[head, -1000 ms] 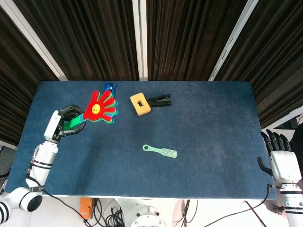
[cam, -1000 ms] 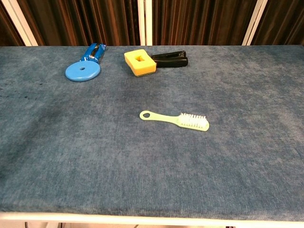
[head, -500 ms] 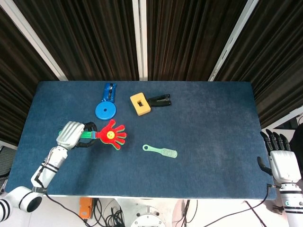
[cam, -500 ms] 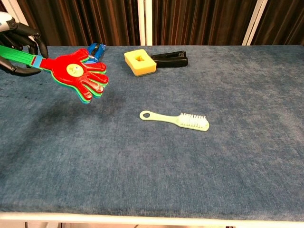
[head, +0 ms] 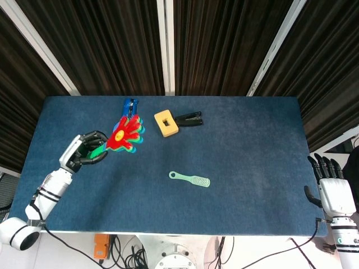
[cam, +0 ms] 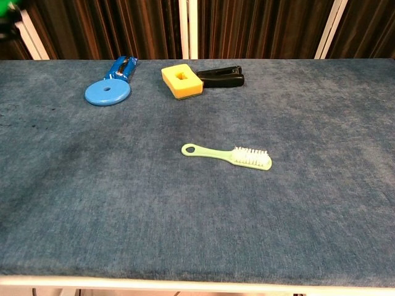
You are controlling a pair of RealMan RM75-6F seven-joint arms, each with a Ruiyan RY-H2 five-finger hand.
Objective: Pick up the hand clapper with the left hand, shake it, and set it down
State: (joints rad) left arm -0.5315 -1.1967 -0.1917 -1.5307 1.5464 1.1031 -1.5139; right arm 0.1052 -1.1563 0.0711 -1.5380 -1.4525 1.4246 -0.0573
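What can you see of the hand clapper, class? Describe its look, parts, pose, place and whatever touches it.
The hand clapper is a plastic-looking toy: stacked hand-shaped plates, red on top with other colours edging out beneath, a yellow disc on the palm, and a green handle. The left hand grips the handle. In the head view the toy's spread fingers point up and to the right, overlapping the blue disc tool. It appears lifted off the table; the chest view shows at most a green sliver at its top-left corner.
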